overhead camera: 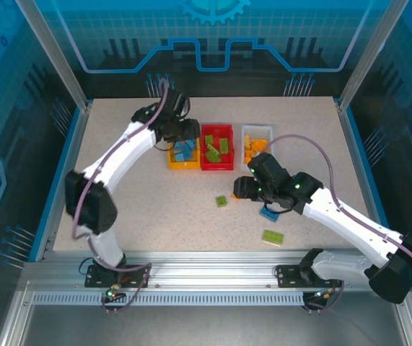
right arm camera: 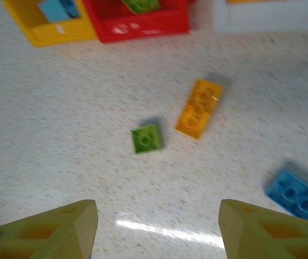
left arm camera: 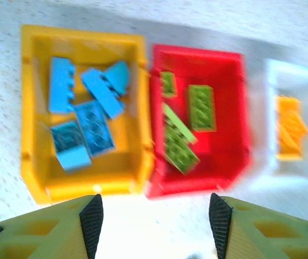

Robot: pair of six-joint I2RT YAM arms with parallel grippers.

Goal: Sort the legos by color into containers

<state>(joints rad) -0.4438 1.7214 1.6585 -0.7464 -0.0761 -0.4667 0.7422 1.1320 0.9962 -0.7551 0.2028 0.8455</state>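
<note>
The red bin (left arm camera: 199, 188) and yellow bin (left arm camera: 89, 189) stand wall to wall, with the white bin (left arm camera: 269, 108) just beside the red bin's other flank. On open tabletop (right arm camera: 62, 135) nearer than the red bin lie a green brick (right arm camera: 146, 138), an orange brick (right arm camera: 199, 108) and a blue brick (right arm camera: 299, 197) — all apart. The left gripper (left arm camera: 154, 210) hangs above the yellow bin, the right gripper (right arm camera: 156, 226) over the loose bricks — both with fingers spread.

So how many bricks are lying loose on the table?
4: a small green brick, an orange brick beside it, a blue brick, a larger green brick nearer the front. Others may be hidden.
</note>
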